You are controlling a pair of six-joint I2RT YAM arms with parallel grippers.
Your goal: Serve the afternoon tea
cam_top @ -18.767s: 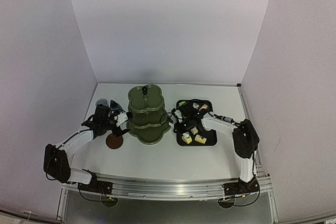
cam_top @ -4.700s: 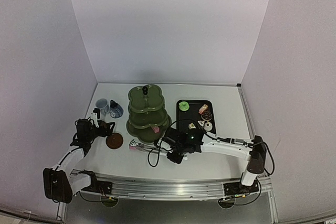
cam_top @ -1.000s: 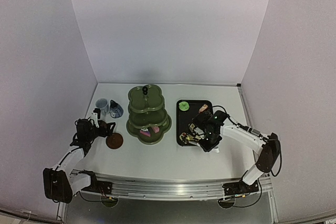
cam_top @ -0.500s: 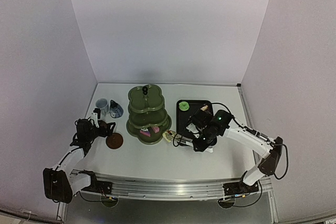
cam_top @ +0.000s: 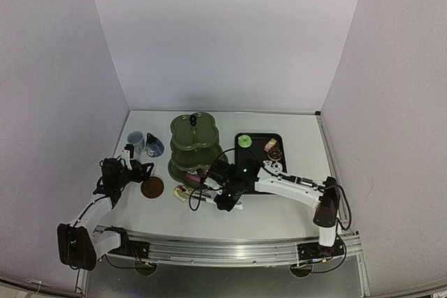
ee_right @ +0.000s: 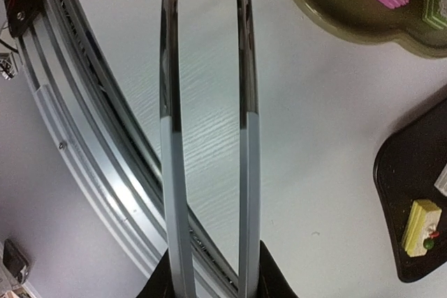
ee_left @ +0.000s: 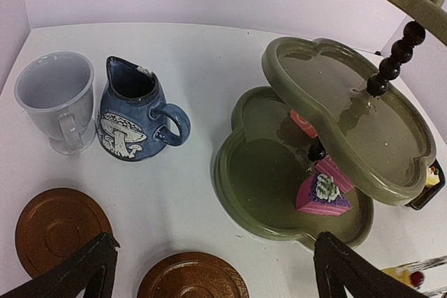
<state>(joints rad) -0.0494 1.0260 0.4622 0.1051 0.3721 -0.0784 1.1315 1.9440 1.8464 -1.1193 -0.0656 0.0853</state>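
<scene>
The olive-green three-tier stand (cam_top: 198, 151) has pink cakes (ee_left: 321, 197) on its lowest tier (ee_left: 279, 172). My right gripper (cam_top: 222, 200) is shut on the thin tongs (ee_right: 171, 102), which point left in front of the stand. Their tips pinch a small yellow cake (cam_top: 183, 193), low over the table. More cakes (cam_top: 271, 148) lie on the black tray (cam_top: 260, 137). The pale cup (ee_left: 52, 99) and blue pot (ee_left: 133, 120) stand left of the stand, above two brown saucers (ee_left: 59, 228) (ee_left: 192, 280). My left gripper (ee_left: 213, 273) hangs open over the nearer saucer.
The right wrist view shows the metal rail (ee_right: 91, 137) at the table's near edge, below the tongs. Another yellow cake (ee_right: 419, 225) lies on the tray's corner. White walls enclose the table on three sides.
My right arm has swung left from the tray to the front of the stand, carrying the tongs with the yellow cake. The left arm has not moved.
</scene>
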